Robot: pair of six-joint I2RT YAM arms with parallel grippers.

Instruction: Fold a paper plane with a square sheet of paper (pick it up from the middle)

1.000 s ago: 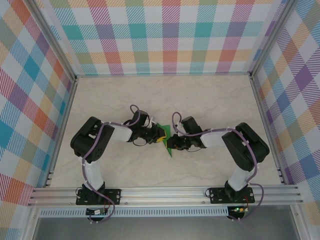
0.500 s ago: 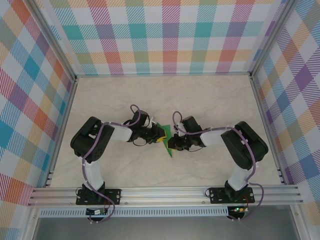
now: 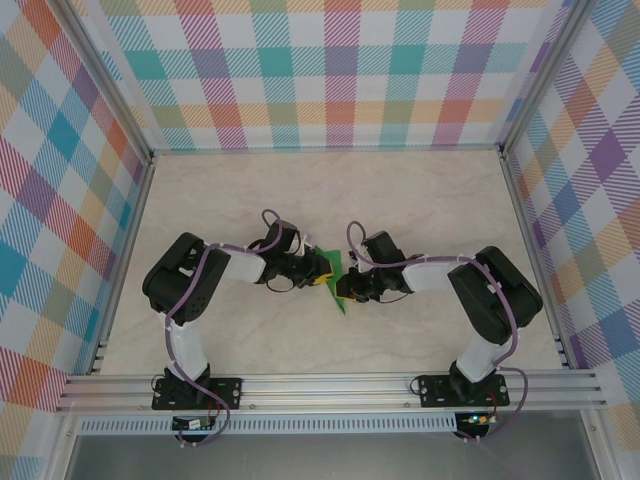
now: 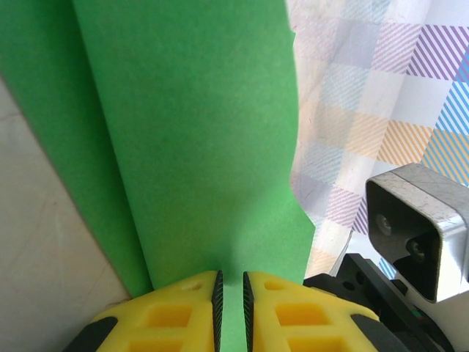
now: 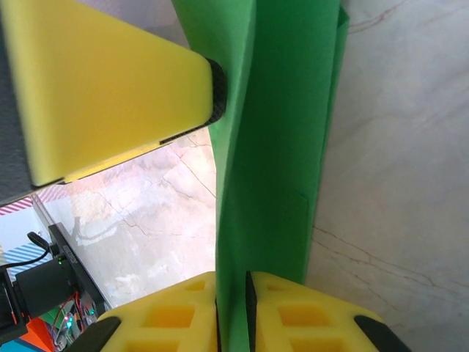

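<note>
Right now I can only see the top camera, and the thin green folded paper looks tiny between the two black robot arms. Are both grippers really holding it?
Observer: The left one is. In the left wrist view, the left gripper has its jaws shut on the edge of the thin green folded paper.
Operator: And the other one?
Observer: In the right wrist view, the right gripper is pinching an edge of the paper too.
Operator: Is the paper just one flat piece?
Observer: No. Up close in the right wrist view it has overlapping layers, with a crease running along its length.
</note>
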